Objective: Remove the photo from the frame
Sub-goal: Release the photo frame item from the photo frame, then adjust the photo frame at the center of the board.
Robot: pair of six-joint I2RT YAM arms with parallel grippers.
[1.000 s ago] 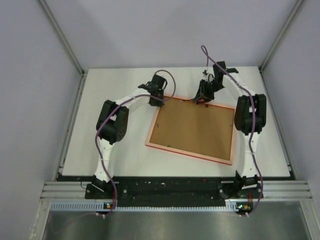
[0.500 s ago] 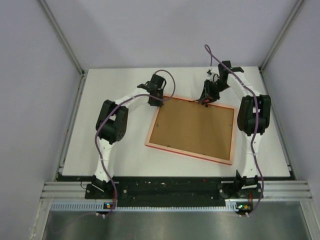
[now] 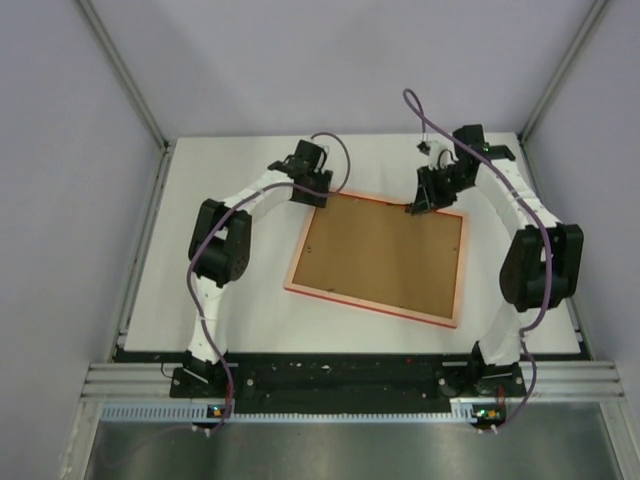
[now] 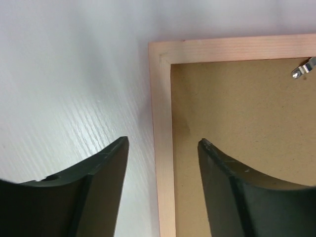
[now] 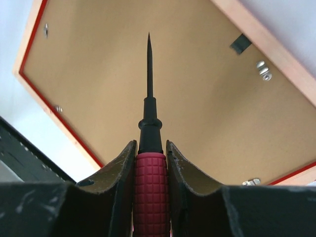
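Right wrist reveals right fingers [image 5: 118,173] clamped on a screwdriver [image 5: 149,165]; left fingers [image 4: 98,180] apart astride the frame [image 4: 162,123].

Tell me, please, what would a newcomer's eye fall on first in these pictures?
Most striking is the frame, lying with its brown back up in the middle of the white table. Next comes the red-handled screwdriver gripped in the right end effector, its thin dark tip pointing over the frame's back. The left end effector stands open astride the frame's rim near its far left corner.
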